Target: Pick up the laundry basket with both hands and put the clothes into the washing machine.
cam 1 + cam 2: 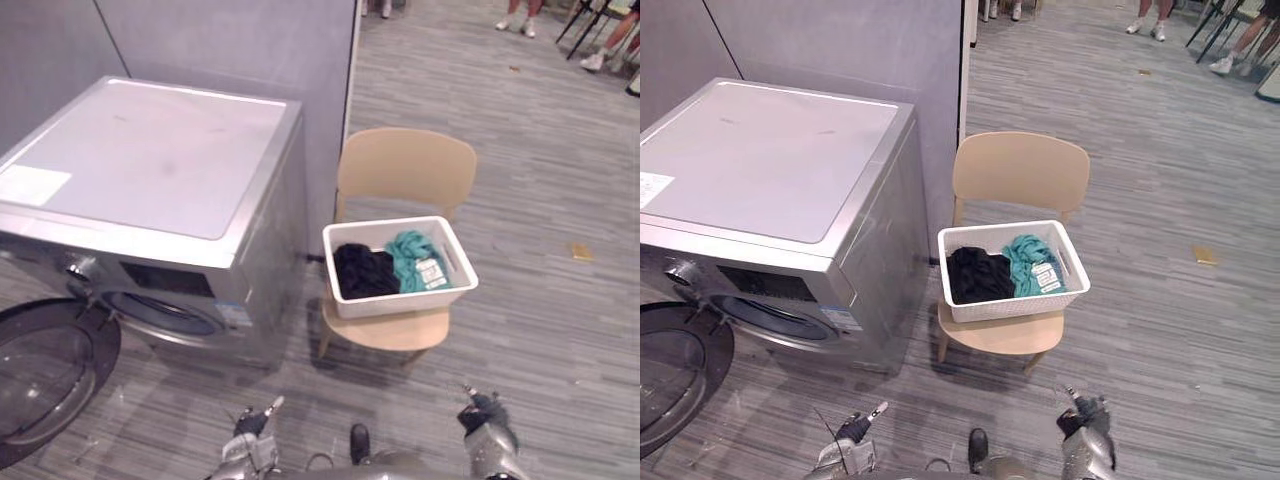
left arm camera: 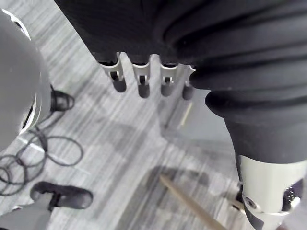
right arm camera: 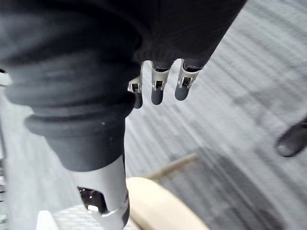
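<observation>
A white laundry basket (image 1: 456, 264) stands on the seat of a beige wooden chair (image 1: 405, 165), to the right of the washing machine. Inside the basket lie black clothes (image 1: 363, 271) and teal clothes (image 1: 417, 258). The silver washing machine (image 1: 150, 165) stands at the left, its round door (image 1: 45, 375) swung open toward me and the drum opening (image 1: 160, 312) showing. My left hand (image 1: 255, 425) and right hand (image 1: 485, 415) hang well above the floor, well short of the chair. In the wrist views the left hand's fingers (image 2: 141, 79) and the right hand's fingers (image 3: 156, 86) are straight and hold nothing.
A grey partition wall (image 1: 240, 45) runs behind the machine. People's feet (image 1: 520, 25) and dark chair legs (image 1: 580, 20) show at the far right. A small yellowish scrap (image 1: 581, 252) lies on the striped floor to the right of the chair.
</observation>
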`<state>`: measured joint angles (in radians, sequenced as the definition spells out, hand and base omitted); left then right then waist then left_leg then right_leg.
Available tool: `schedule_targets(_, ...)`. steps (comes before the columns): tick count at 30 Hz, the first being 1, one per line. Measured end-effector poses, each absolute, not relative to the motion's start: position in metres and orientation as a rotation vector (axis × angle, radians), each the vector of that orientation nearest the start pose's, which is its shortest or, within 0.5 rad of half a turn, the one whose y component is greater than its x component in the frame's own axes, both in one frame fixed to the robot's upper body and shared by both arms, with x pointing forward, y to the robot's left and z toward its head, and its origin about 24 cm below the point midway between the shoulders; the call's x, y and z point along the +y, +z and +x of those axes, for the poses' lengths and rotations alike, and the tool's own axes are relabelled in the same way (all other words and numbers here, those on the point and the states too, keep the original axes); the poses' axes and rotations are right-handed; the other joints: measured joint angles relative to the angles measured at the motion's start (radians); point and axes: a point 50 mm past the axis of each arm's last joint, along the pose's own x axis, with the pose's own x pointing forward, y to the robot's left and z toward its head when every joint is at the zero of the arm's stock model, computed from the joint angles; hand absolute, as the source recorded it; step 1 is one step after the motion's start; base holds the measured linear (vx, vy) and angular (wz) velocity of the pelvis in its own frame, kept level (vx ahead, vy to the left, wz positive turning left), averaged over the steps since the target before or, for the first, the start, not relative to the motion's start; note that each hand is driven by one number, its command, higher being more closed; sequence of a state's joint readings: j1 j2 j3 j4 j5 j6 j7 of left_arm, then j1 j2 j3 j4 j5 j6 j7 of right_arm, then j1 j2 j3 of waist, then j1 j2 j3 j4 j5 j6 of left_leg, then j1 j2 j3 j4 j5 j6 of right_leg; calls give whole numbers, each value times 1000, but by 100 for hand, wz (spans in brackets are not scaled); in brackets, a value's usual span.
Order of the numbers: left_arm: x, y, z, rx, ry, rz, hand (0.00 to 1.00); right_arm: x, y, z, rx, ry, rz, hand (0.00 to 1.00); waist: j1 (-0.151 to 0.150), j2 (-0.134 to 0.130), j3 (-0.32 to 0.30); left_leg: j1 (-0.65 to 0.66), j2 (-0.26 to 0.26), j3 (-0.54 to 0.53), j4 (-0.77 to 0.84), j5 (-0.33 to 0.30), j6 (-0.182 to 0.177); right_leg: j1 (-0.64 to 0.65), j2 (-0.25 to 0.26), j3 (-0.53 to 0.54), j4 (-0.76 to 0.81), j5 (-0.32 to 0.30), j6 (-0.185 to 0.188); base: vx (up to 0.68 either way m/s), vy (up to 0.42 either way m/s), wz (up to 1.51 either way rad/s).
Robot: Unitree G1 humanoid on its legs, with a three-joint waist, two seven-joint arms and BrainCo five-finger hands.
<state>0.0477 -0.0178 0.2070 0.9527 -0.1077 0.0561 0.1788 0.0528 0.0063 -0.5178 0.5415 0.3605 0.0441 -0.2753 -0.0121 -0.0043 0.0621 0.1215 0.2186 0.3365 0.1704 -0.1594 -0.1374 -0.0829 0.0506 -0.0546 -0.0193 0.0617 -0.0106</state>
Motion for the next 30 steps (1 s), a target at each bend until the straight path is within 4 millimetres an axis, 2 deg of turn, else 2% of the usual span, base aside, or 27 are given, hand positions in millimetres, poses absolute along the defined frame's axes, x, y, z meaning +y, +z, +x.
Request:
schedule_targets(2, 187, -154, 117, 1060, 414, -104, 0, -281, -63, 171, 450, -879, 360, 0, -3, 6, -8, 2, -4, -9, -21, 14, -16, 35, 1, -2, -77, 50, -6, 24, 15, 7)
schedule_targets(3, 189, -153, 118, 1057, 413, -98, 0, -285, -54, 175, 409, -875, 340, 0, -3, 8, -8, 3, -6, -11, -29, 17, -16, 34, 1, -2, -79, 53, -7, 10, 18, 5)
schedule_targets(4, 190, -153, 118, 1055, 408, -87, 0, -291, -37, 183, 336, -861, 292, 0, -4, 14, -9, 4, -9, -19, -40, 26, -25, 33, 0, -6, -79, 55, -7, -5, 18, 8)
schedule_targets(6, 190, -152, 120, 1047, 395, -75, 0, -302, -10, 191, 228, -840, 187, 0, -4, 18, -13, 5, -14, -38, -59, 34, -22, 32, -2, -15, -80, 56, -7, -25, 27, 13)
schedule_targets(10, 185, -148, 129, 1012, 325, -16, 0, -320, 30, 217, 95, -795, 4, 0, -4, 16, -10, -39, -26, -57, -80, 35, -20, -15, -15, -33, -84, 72, 3, -81, 57, 15)
schedule_targets(12, 181, -146, 135, 993, 281, 17, 0, -332, 69, 248, -2, -711, -140, 0, -7, 22, 22, -96, -49, -75, -91, 39, -14, -75, -39, -42, -85, 96, 14, -147, 84, 11)
schedule_targets(13, 181, -145, 137, 988, 274, 23, 0, -335, 79, 257, -18, -684, -185, 0, -8, 22, 33, -114, -56, -85, -91, 40, -13, -91, -46, -46, -84, 104, 14, -167, 85, 18)
schedule_targets(14, 181, -144, 139, 976, 256, 39, 0, -338, 101, 278, -48, -630, -279, 0, -9, 27, 63, -139, -65, -96, -92, 39, -11, -114, -58, -51, -84, 117, 19, -180, 74, 15)
schedule_targets(15, 181, -143, 140, 967, 249, 48, 0, -337, 122, 299, -68, -577, -373, 0, -6, 32, 93, -160, -67, -102, -92, 35, -3, -136, -65, -53, -85, 123, 25, -215, 83, 13)
schedule_targets(16, 181, -143, 141, 962, 247, 51, 0, -335, 133, 309, -76, -549, -417, 0, -3, 35, 105, -172, -71, -106, -92, 34, -1, -148, -69, -55, -84, 127, 28, -179, 58, 9)
schedule_targets(17, 180, -142, 141, 955, 232, 63, 0, -330, 153, 326, -97, -500, -509, 0, 4, 45, 126, -197, -79, -118, -91, 25, 14, -170, -74, -70, -84, 126, 26, -157, 47, 7)
schedule_targets(18, 181, -140, 144, 939, 226, 69, 0, -323, 173, 340, -122, -460, -580, 0, 22, 50, 156, -216, -79, -120, -82, 28, 19, -185, -87, -100, -83, 126, 27, -152, 41, 5)
schedule_targets(19, 180, -139, 145, 933, 220, 71, 0, -321, 182, 346, -131, -445, -619, 0, 32, 55, 168, -228, -81, -122, -75, 28, 19, -192, -92, -112, -81, 128, 27, -125, 26, 15)
schedule_targets(21, 177, -134, 151, 893, 209, 63, 0, -312, 218, 365, -158, -403, -770, 0, 43, 80, 216, -284, -86, -149, -41, 27, 19, -220, -108, -140, -80, 159, 30, -90, 20, 29)
schedule_targets(22, 176, -133, 153, 880, 207, 56, 0, -311, 227, 368, -163, -398, -798, 0, 55, 85, 224, -301, -87, -151, -33, 27, 19, -232, -108, -139, -80, 162, 32, -55, 19, 17)
schedule_targets(23, 175, -130, 157, 854, 210, 34, 0, -309, 242, 373, -176, -396, -845, 0, 67, 94, 244, -327, -89, -158, -22, 27, 19, -252, -111, -142, -80, 172, 22, -33, 24, 5)
schedule_targets(26, 170, -119, 169, 777, 209, -16, 0, -305, 271, 378, -206, -410, -902, 0, 84, 114, 305, -366, -94, -177, -14, 31, 23, -286, -113, -164, -64, 189, 6, -1, 48, 10)
schedule_targets(28, 167, -115, 175, 744, 202, -33, 0, -299, 278, 381, -216, -403, -948, 0, 86, 117, 329, -385, -97, -183, -15, 35, 25, -310, -117, -168, -47, 189, 6, 24, 67, 7)
schedule_targets(30, 164, -111, 179, 719, 196, -42, 0, -295, 277, 383, -209, -386, -995, 0, 88, 120, 346, -397, -100, -190, -14, 38, 29, -327, -125, -176, -30, 189, 6, 32, 79, 7)
